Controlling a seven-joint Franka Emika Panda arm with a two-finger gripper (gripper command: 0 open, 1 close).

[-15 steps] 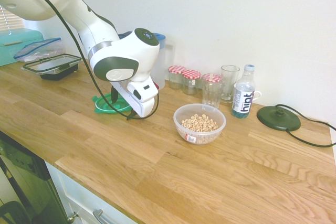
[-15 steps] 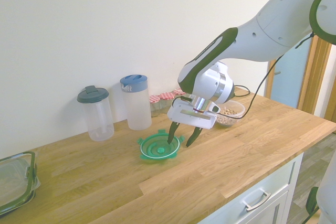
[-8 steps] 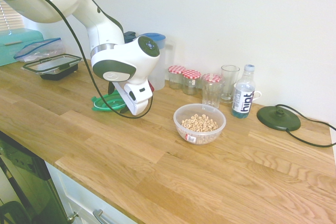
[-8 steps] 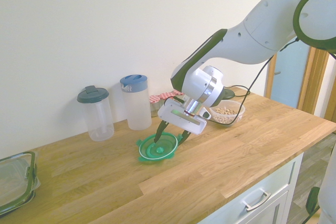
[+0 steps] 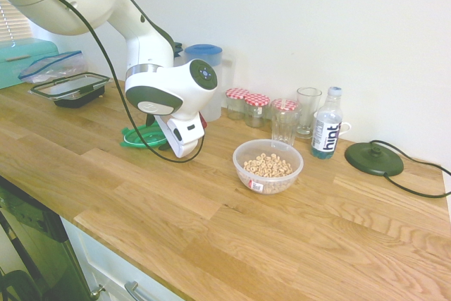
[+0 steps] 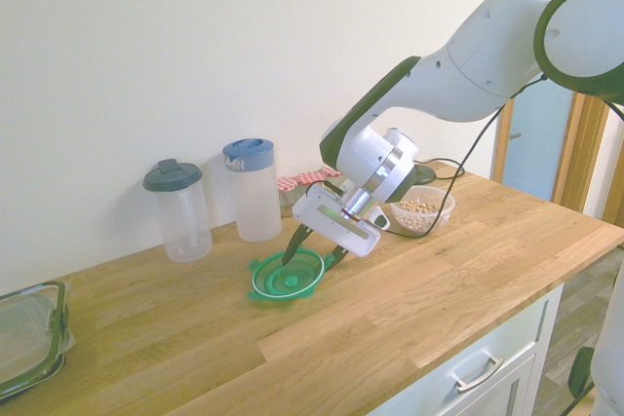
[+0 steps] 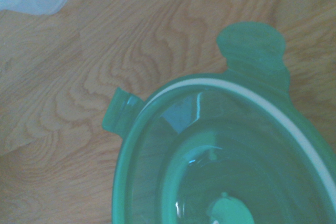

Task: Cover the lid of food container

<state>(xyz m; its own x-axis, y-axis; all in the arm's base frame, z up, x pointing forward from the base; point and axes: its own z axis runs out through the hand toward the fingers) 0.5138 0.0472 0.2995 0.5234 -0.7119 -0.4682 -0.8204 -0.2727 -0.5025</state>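
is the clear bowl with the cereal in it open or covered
Open: the clear bowl has nothing over its rim, its cereal shows from above, and the green lid lies apart on the counter.

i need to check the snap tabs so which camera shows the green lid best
The wrist view: the green lid fills much of it, two tabs clear, though its edge is cut off. The second exterior view shows its whole round shape, small; the first exterior view shows it partly hidden by the arm.

Green tabbed lid [image 7: 231,145] on wooden surface [image 7: 68,72]
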